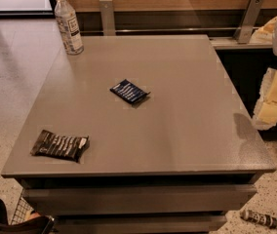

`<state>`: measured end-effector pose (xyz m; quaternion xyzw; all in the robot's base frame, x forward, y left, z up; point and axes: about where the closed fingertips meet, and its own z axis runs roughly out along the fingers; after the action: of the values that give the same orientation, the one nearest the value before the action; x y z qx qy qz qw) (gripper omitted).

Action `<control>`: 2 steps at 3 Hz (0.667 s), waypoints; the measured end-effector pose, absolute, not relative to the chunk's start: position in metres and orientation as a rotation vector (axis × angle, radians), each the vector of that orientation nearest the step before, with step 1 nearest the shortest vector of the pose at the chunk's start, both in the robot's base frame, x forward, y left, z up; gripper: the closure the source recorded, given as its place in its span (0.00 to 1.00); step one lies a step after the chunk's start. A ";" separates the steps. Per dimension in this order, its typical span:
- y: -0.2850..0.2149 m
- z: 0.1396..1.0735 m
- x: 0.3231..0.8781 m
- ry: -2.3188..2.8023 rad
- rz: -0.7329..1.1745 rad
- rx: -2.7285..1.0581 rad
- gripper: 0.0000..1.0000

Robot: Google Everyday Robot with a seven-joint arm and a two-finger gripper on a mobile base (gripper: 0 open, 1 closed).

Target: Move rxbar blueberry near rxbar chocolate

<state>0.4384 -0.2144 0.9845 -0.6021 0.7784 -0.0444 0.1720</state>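
Grey table (192,111) bears rxbar blueberry (129,91) centrally, rxbar chocolate (59,145) front-left, bottle (68,24) far-left; end effector (274,99) beside right edge, state indiscernible.

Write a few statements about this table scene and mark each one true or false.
1. The blue bar lies near the middle of the table. True.
2. The chocolate bar touches the blue bar. False: they lie apart, and the chocolate bar is at the front left corner.
3. The bottle lies on its side. False: it stands upright at the far left corner.
4. The gripper is past the table's right edge, away from both bars. True.
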 end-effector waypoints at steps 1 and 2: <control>-0.214 0.985 0.438 2.209 -0.126 -1.709 0.00; -0.210 0.983 0.470 2.141 -0.060 -1.672 0.00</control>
<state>0.4702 -0.2102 0.9829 -0.6015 0.7703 -0.0217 0.2106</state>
